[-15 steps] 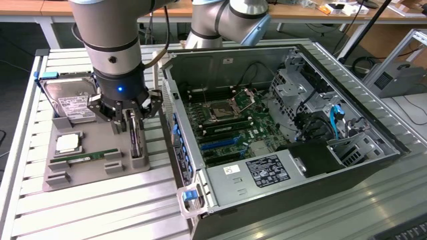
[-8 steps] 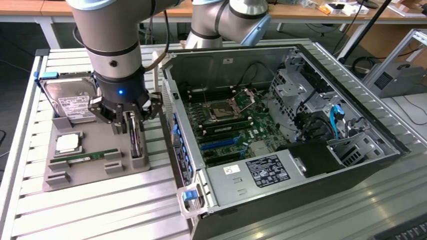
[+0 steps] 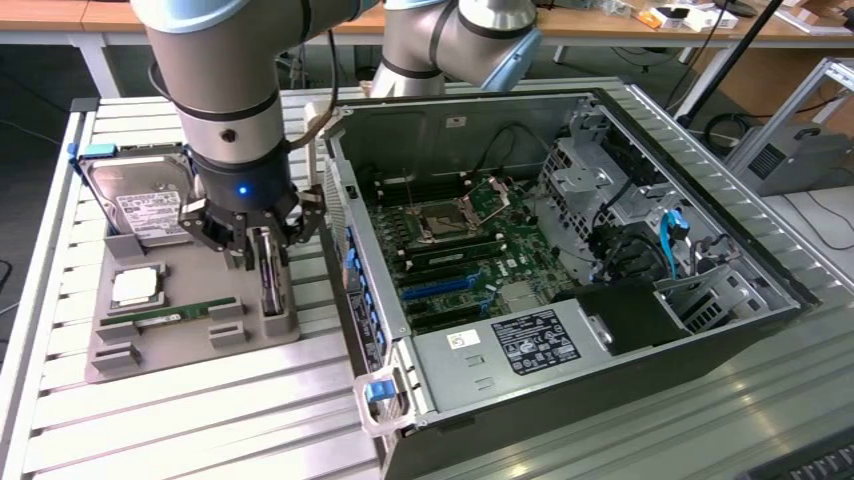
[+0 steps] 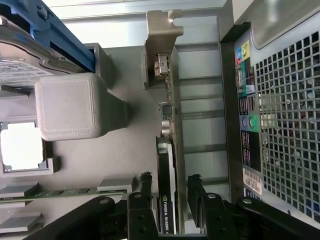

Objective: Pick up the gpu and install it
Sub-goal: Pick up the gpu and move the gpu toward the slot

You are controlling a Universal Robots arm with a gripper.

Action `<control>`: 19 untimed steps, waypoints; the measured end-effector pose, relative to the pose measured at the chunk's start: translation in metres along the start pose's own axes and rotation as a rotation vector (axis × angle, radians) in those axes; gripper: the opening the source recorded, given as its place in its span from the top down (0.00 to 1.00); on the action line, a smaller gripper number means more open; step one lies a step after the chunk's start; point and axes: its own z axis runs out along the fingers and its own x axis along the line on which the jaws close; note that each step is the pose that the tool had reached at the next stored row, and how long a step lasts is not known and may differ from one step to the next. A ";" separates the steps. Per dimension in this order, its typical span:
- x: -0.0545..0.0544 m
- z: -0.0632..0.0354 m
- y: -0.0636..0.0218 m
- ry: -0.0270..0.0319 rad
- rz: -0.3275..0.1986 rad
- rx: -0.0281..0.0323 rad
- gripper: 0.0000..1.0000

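Gpu (image 3: 272, 290), a thin black card with silver bracket, stands on edge in the grey moulded tray (image 3: 187, 350), at the exterior view's left of the open dark computer case (image 3: 747, 340). The tool (image 4: 169, 177) straddles it, fingers apart: pick-up stage, I judge, calling for a square squeeze.

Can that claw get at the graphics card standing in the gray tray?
Likely yes: the claw is open astride the gpu, one finger on each side, with nothing between them and the card.
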 end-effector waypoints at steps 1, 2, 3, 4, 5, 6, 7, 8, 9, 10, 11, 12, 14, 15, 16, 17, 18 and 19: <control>0.000 0.0005 0.0005 0.0001 0.001 0.0002 0.58; 0.001 0.0008 0.0009 0.0001 0.001 0.0002 0.58; 0.001 0.0011 0.0015 0.0000 0.003 0.0001 0.58; 0.002 0.0013 0.0018 0.0000 0.004 0.0002 0.58; 0.002 0.0015 0.0019 0.0000 0.004 0.0002 0.58; 0.002 0.0022 0.0019 -0.0003 0.005 -0.0001 0.58; 0.002 0.0030 0.0020 -0.0002 0.005 0.0000 0.58; 0.002 0.0044 0.0024 -0.0001 0.006 0.0002 0.58; 0.002 0.0053 0.0030 -0.0002 0.006 0.0002 0.58; 0.002 0.0062 0.0042 -0.0001 0.007 0.0003 0.58; 0.002 0.0069 0.0054 -0.0002 0.007 0.0002 0.58; 0.003 0.0077 0.0071 -0.0003 0.008 0.0002 0.58; 0.003 0.0088 0.0096 -0.0004 0.009 0.0002 0.58; 0.003 0.0093 0.0095 -0.0005 0.009 0.0007 0.58; 0.003 0.0103 0.0095 -0.0002 0.009 0.0020 0.58; 0.003 0.0113 0.0093 -0.0005 0.009 0.0018 0.58; 0.003 0.0113 0.0085 -0.0005 0.009 0.0017 0.58; 0.003 0.0112 0.0081 -0.0004 0.009 0.0018 0.58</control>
